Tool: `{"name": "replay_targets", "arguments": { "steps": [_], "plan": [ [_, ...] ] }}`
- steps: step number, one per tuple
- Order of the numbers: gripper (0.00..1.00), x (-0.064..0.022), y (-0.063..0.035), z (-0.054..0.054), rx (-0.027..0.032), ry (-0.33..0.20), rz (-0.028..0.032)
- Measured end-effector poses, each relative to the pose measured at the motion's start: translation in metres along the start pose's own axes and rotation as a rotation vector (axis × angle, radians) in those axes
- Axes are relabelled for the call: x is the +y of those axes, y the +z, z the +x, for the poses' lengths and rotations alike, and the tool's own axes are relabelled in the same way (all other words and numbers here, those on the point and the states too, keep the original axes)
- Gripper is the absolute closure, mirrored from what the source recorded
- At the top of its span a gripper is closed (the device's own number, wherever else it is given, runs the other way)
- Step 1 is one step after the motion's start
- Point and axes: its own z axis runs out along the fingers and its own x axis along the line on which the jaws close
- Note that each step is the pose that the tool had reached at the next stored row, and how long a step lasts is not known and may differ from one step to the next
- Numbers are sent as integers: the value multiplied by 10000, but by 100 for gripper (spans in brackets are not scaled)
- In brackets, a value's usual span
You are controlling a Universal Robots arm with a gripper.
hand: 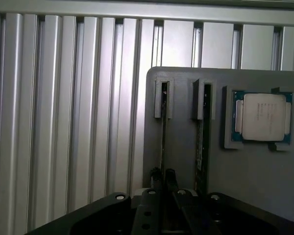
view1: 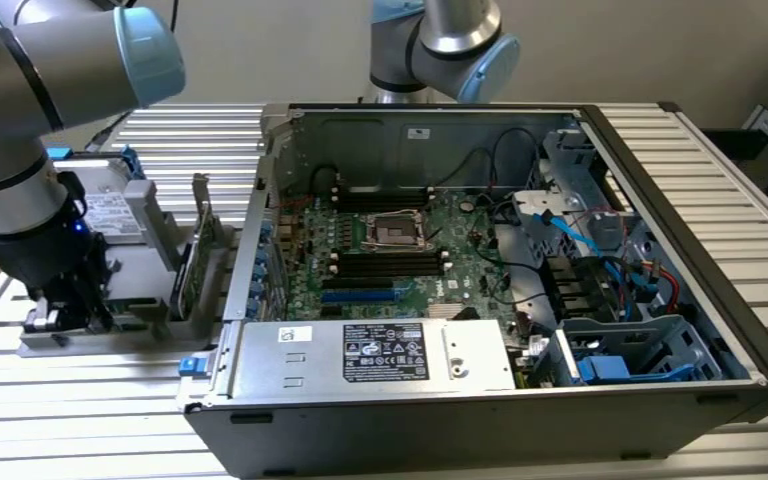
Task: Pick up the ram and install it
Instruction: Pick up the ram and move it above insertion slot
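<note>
Pick-up step: gripper (hand: pixel 163 175) jaws sit pinched on the ram (hand: pixel 162 134), edge-on in its grey holder (hand: pixel 182 142); lifting likely needs a straight, untwisted pull.

Edge-on stick, half-seen gripper
The ram (hand: pixel 162 139) stands edge-on in the grey holder (hand: pixel 181 147), its chips unseen, its near end lost behind the gripper (hand: pixel 163 176), whose body the picture's edge cuts off. In the exterior view the arm (view1: pixel 24 200) masks much of the holder.

The gripper (hand: pixel 163 177) pinches the ram (hand: pixel 163 137) standing edge-on in a grey holder (hand: pixel 181 142). A processor (hand: pixel 263 117) lies in the same holder
</note>
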Motion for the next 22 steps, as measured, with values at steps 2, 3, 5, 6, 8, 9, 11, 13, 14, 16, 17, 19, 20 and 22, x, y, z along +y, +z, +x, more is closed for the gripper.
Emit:
{"name": "replay_targets", "arguments": {
  "steps": [2, 3, 5, 6, 8, 9, 11, 13, 14, 16, 17, 19, 20, 22],
  "plan": [
    [87, 1, -21, -3, -1, 25, -2],
    [87, 2, -32, -4, -1, 36, -2],
    [87, 3, -55, -7, -3, 58, -2],
    [87, 3, -66, -10, -4, 71, -2],
    [87, 4, -87, -16, -5, 96, -2],
    [87, 5, -99, -20, -6, 106, -2],
    [87, 6, -122, -28, -8, 125, -2],
    [87, 6, -147, -35, -8, 141, -3],
    [87, 7, -160, -38, -8, 150, -3],
    [87, 9, -191, -46, -8, 168, -6],
    [87, 9, -205, -51, -9, 177, -5],
    [87, 10, -236, -58, -10, 192, -5],
    [87, 11, -254, -61, -9, 198, -6],
    [87, 12, -286, -65, -11, 208, -5]
  ]
}}
